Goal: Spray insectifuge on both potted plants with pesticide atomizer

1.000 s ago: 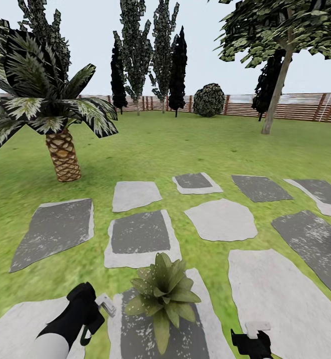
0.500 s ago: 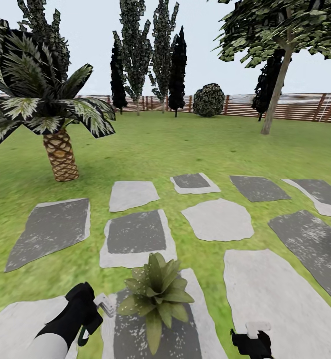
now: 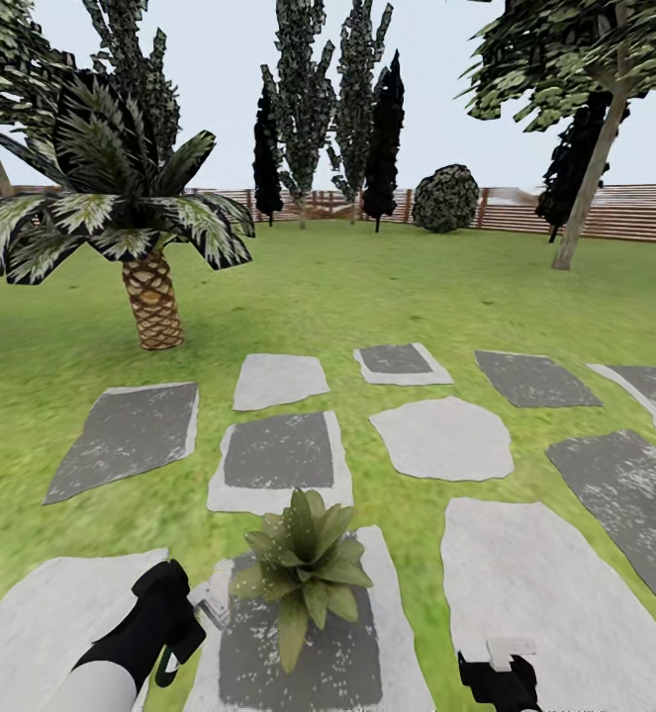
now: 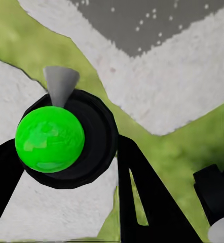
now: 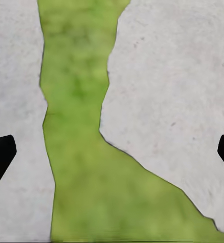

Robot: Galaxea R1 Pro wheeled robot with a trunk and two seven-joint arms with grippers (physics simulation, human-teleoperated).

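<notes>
My left gripper is low in the head view, shut on the pesticide atomizer, beside a potted plant. That plant is a low rosette of pointed green leaves on a grey stepping stone, just right of the gripper. In the left wrist view the atomizer is a bright green round body in a black ring with a grey cone nozzle, set between my black fingers. My right gripper hangs open at the bottom edge; its fingertips stand far apart over grass and stone.
Grey stepping stones spread over the lawn ahead. A palm with a scaly trunk stands at the left. Tall dark trees, a round bush and a brown slatted fence close the far side.
The whole view has shifted right and slightly up, so the camera has turned left. The plant now sits a little farther from the bottom edge. Both grippers keep their places in the picture.
</notes>
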